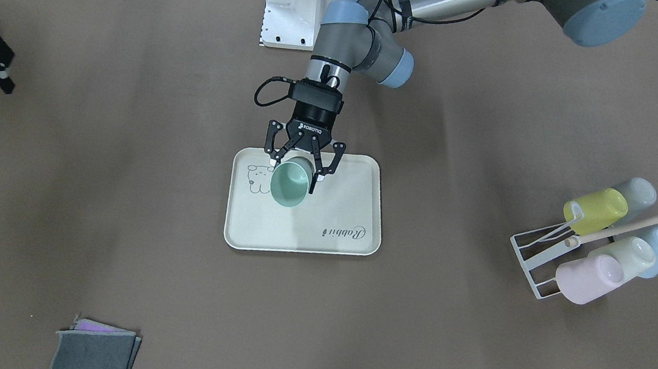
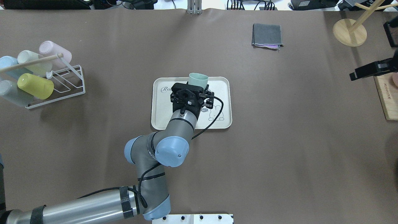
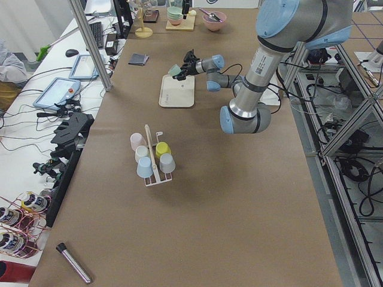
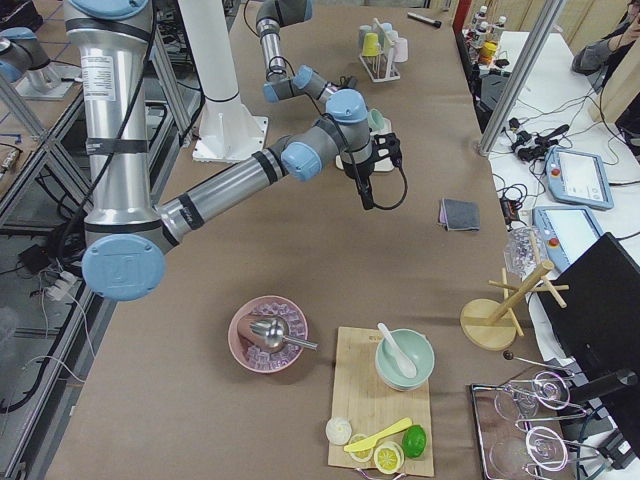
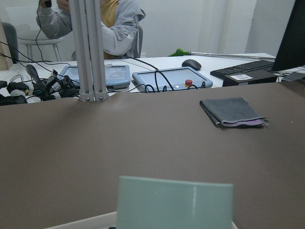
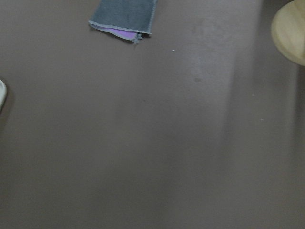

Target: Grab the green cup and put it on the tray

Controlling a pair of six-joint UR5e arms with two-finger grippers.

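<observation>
The green cup is a mint tumbler held tilted, mouth toward the front camera, over the bear end of the cream tray. My left gripper is shut on the green cup near its base, one finger on each side. The cup also shows in the overhead view past the gripper body, over the tray, and at the bottom of the left wrist view. I cannot tell whether the cup touches the tray. My right gripper hangs at the table's far right; it is open.
A white wire rack at my left holds a yellow-green cup, a cream cup, a pink cup and pale blue ones. A folded grey cloth lies beyond the tray. A wooden stand base and board sit far right.
</observation>
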